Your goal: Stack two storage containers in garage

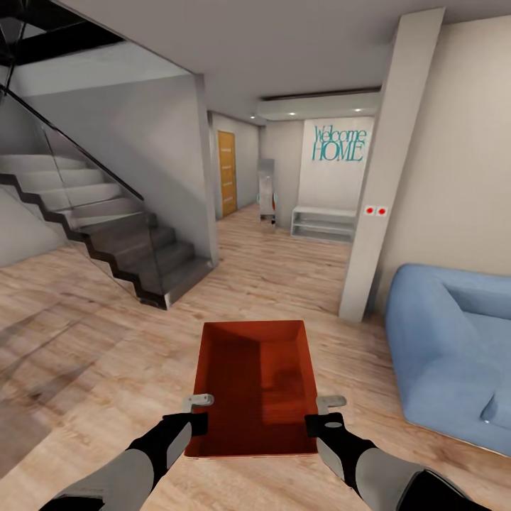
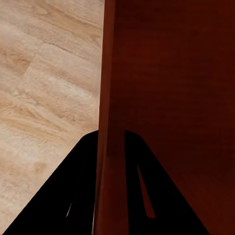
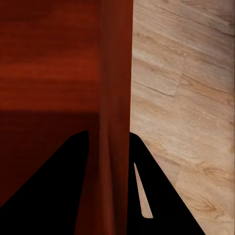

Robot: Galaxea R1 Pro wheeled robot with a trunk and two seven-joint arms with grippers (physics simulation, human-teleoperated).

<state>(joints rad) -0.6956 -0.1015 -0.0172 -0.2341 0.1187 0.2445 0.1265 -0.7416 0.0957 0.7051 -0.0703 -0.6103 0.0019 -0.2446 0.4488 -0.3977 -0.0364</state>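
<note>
Up front, one orange-red storage container (image 1: 257, 383) is carried level above the light wood plank floor (image 1: 106, 355) of the living room, open side up and empty, straight ahead of the robot between its two arms; the left gripper (image 1: 190, 426) is clamped on the container's left wall near the near corner, one dark finger (image 2: 63, 196) outside the wall and the other inside, as the left wrist view shows; the right gripper (image 1: 328, 424) grips the right wall the same way, its fingers (image 3: 54, 181) straddling the thin red wall (image 3: 115, 122) with plank floor beyond it; to the right stands the blue sofa (image 1: 454, 341), well apart from the container; a white pillar (image 1: 387, 177) rises beside the sofa; to the left a grey staircase (image 1: 106, 227) climbs behind a glass balustrade; further off, a hallway leads to a wooden door (image 1: 226, 174), a low white shelf (image 1: 324, 223) and teal "Welcome HOME" lettering (image 1: 341, 143) on the wall.
</note>
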